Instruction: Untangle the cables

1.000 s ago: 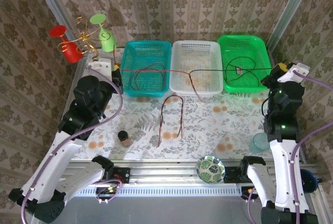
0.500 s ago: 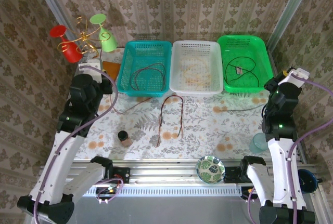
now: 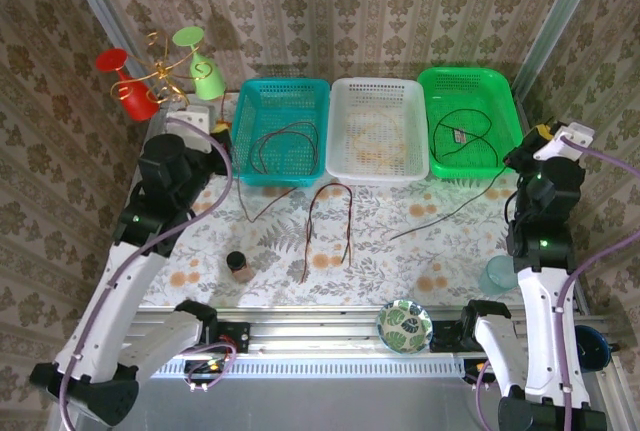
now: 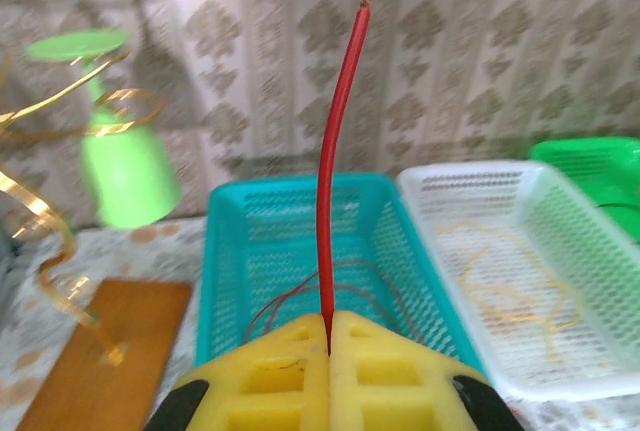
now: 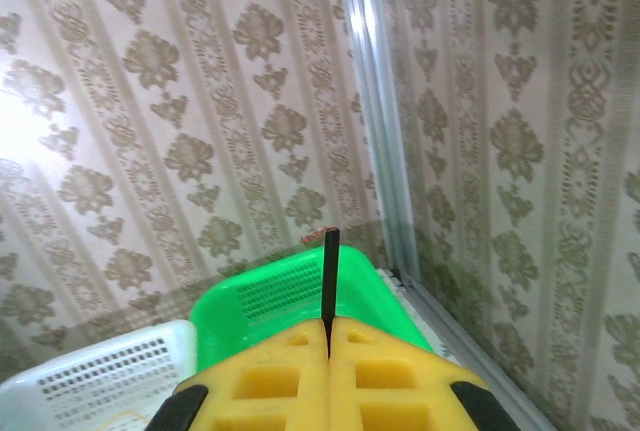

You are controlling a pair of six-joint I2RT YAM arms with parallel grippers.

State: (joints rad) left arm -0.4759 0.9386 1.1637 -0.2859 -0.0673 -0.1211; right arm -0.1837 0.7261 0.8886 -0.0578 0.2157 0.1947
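Cables: one red strand (image 4: 335, 151) clamped upright in the closed left gripper (image 4: 329, 323), just beside the teal basket (image 4: 290, 189); one black strand (image 5: 330, 271) pinched likewise in the closed right gripper (image 5: 329, 326), near the green basket (image 5: 260, 301); a maroon loop (image 3: 335, 186) lying loose on the table (image 3: 420, 251); others inside the baskets. Step, by judgement: two strands now drawn apart; next calls for carrying each clear without snagging the loop.

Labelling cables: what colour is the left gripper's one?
Red; the cable shows best in left wrist view.
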